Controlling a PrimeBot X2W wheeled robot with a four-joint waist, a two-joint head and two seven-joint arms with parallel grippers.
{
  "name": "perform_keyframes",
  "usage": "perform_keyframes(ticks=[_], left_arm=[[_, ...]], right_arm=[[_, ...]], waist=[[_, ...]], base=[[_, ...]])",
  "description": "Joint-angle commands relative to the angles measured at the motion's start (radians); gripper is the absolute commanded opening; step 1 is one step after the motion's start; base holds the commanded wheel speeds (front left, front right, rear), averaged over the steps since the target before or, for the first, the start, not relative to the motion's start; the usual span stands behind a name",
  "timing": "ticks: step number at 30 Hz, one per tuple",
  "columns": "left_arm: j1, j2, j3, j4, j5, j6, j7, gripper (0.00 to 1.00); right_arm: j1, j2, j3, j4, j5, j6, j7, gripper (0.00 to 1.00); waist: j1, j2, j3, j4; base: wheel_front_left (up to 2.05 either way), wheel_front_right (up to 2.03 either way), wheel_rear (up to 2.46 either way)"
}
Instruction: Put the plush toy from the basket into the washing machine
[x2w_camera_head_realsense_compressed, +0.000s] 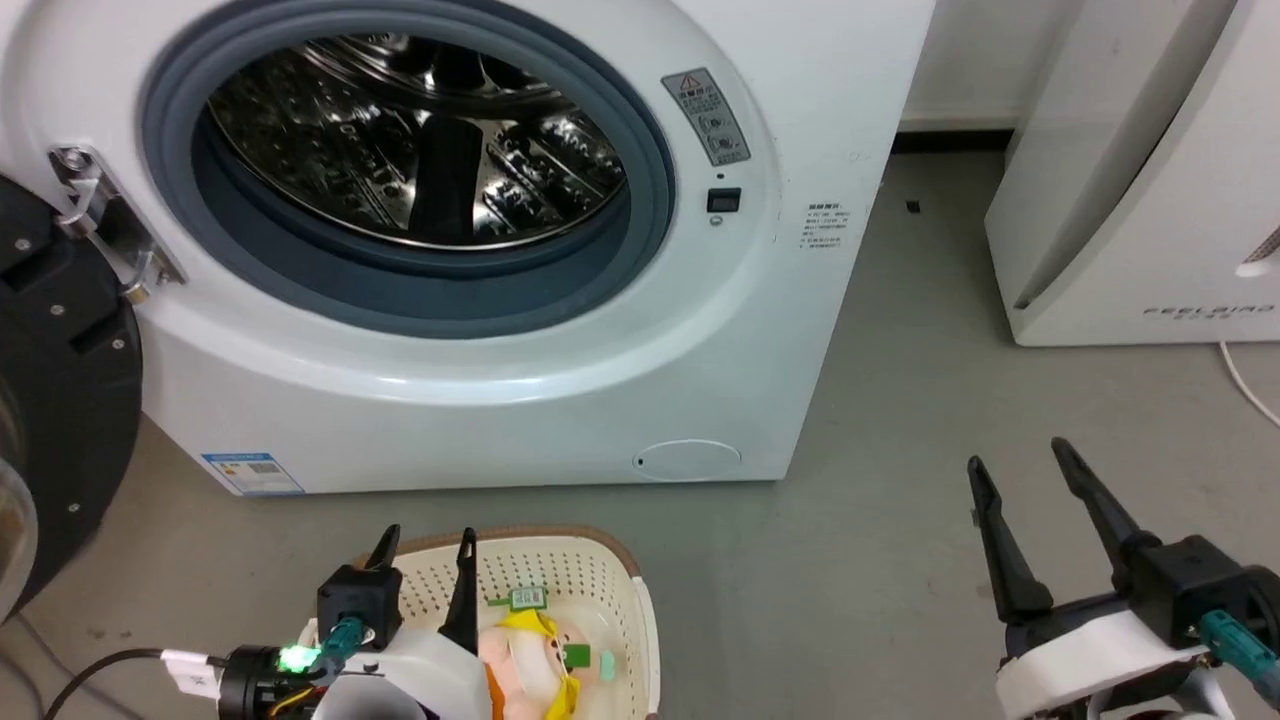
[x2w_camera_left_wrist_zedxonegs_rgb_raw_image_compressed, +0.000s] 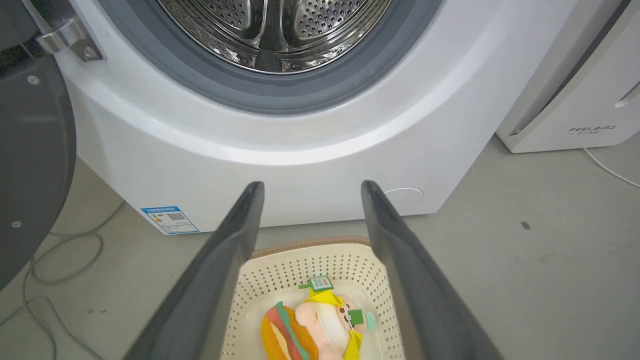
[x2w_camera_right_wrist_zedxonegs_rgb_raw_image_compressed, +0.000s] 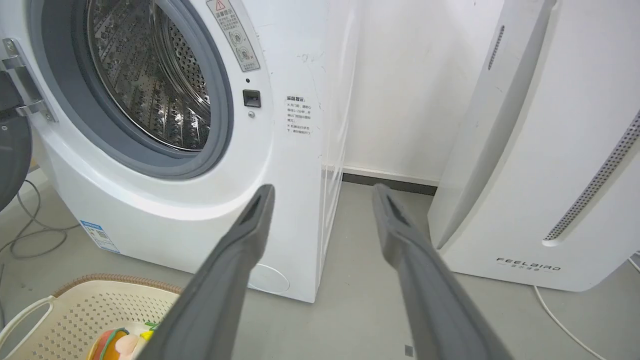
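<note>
- the plush toy lies on the floor of the basket, at the bottom centre of the left wrist view; its green-edged tag points toward the washing machine.
- the left gripper is spread wide with nothing between its fingers; in that view the toy shows in the gap between them, low in the frame, while the fingertips stand against the machine's white front.
- in the head view this gripper sits at the lower left of the frame over the basket's left part, and the toy lies just right of its nearer finger; i cannot tell whether they touch.
- the right gripper is at the lower right of the head view, also wide and holding nothing, over bare grey floor and well apart from the basket.
- the basket stands on the floor just in front of the washing machine, whose black door hangs open at the left edge, leaving the steel drum showing.
- a white unit marked feelbird stands at the upper right.
</note>
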Motion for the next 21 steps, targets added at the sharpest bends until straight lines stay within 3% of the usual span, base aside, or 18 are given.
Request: perform_keyframes(ticks=[1, 21], left_arm=[[-0.023, 0.005, -0.006, 0.021, -0.005, -0.002, -0.010, 1.00], [-0.240, 0.030, -0.059, 0.359, -0.024, -0.036, -0.035, 1.00]], right_arm=[[-0.016, 0.000, -0.004, -0.009, -0.002, 0.000, -0.011, 1.00], [-0.065, 0.000, -0.018, -0.040, -0.011, 0.000, -0.052, 1.00]], waist=[[-0.0001, 0.0000, 0.013, -0.004], [-0.0001, 0.0000, 0.210, -0.033]], base=[[0.00, 0.00, 0.00], [0.00, 0.00, 0.00]])
